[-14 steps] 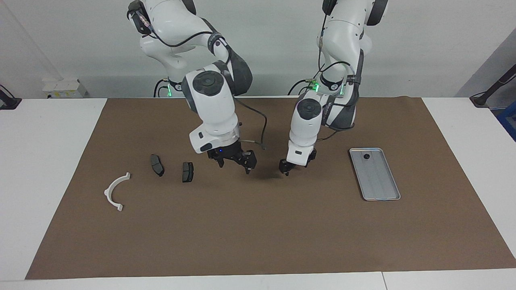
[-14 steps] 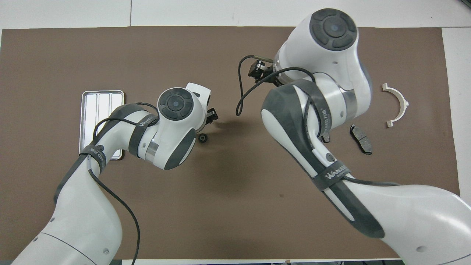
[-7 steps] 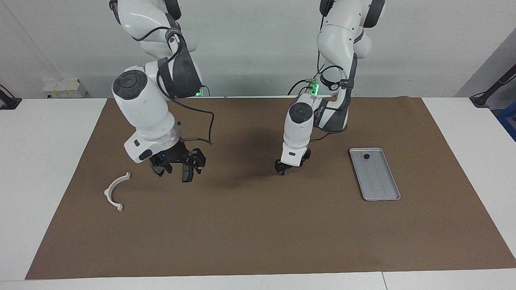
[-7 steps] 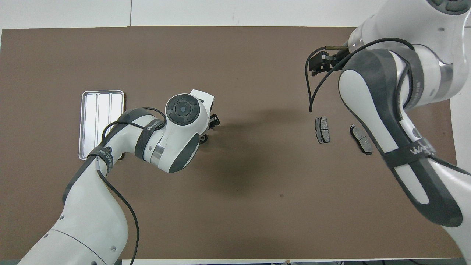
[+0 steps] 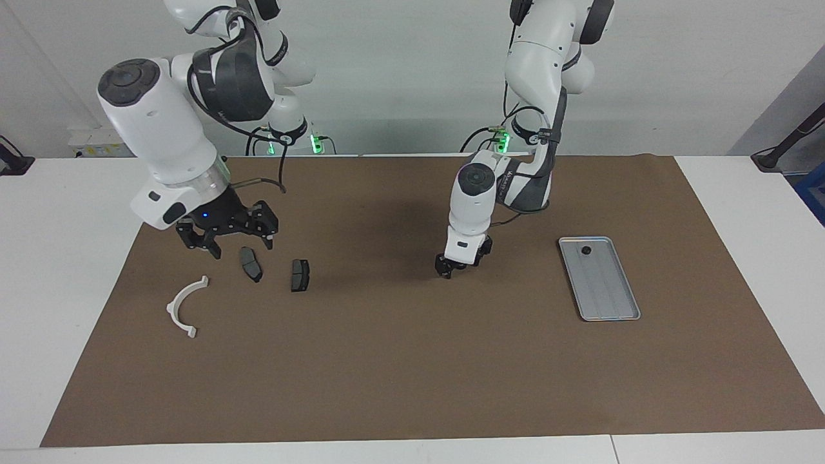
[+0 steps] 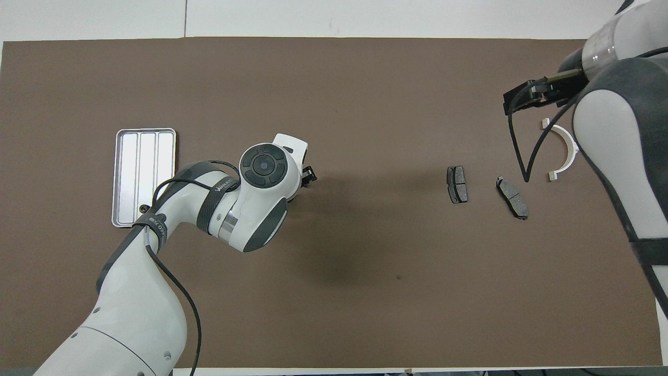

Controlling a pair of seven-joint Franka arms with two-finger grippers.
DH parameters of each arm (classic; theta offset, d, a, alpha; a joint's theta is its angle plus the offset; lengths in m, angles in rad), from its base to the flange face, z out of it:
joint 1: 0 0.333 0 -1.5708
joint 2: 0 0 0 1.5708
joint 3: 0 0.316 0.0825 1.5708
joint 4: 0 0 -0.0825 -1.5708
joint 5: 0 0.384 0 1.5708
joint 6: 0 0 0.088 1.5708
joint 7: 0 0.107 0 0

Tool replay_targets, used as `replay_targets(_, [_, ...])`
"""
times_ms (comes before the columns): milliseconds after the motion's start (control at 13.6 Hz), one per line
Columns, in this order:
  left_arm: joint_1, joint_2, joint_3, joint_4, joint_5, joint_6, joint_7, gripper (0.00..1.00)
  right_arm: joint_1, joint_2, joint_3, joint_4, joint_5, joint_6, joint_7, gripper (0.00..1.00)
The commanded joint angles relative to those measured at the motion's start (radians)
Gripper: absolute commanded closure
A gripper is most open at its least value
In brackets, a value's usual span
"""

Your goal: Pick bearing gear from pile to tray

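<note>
**Bearing gear** (image 5: pixel 586 250): small black round piece. It lay in the tray (image 5: pixel 609 303), at the end nearer the robots. Being round, it showed no long axis or heading. The tray's own length ran toward and away from the robots.

**Left hand** (image 5: pixel 449 269): low over the brown mat (image 5: pixel 412 361), fingers spread, nothing seen held. Any next gear lay hidden. Advised: centre squarely before clenching.

**Right hand** (image 5: pixel 235 243): released, empty, raised by the brake pads (image 5: pixel 251 264).

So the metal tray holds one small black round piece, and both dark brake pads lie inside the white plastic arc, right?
Not quite. The tray does hold one small black round piece, but the facing view shows both brake pads lying on the brown mat beside the white arc, apart from it.
</note>
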Motion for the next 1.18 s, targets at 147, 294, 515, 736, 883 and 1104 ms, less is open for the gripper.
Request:
replay_targets(147, [-0.013, -0.020, 0.008, -0.043, 0.021, 0.022, -0.034, 0.28, -0.031, -0.163, 0.003, -0.108, 0.001, -0.071, -0.021, 0.00])
replay_targets(294, [-0.013, -0.023, 0.008, -0.043, 0.021, 0.019, -0.033, 0.41, -0.033, -0.214, 0.003, -0.140, -0.013, -0.085, -0.014, 0.00])
replay_targets(515, [-0.014, -0.026, 0.008, -0.046, 0.021, 0.011, -0.033, 0.42, -0.036, -0.283, -0.005, -0.214, -0.015, -0.088, 0.000, 0.00])
replay_targets(736, [-0.019, -0.027, 0.009, -0.054, 0.021, 0.011, -0.033, 0.42, -0.044, -0.306, -0.011, -0.237, -0.015, -0.088, 0.002, 0.00])
replay_targets(883, [-0.020, -0.030, 0.009, -0.060, 0.021, 0.011, -0.033, 0.42, -0.047, -0.301, -0.010, -0.237, -0.015, -0.088, 0.000, 0.00])
replay_targets(1104, [-0.020, -0.032, 0.009, -0.062, 0.021, 0.011, -0.030, 0.78, -0.048, -0.294, -0.011, -0.236, -0.015, -0.090, 0.000, 0.00])
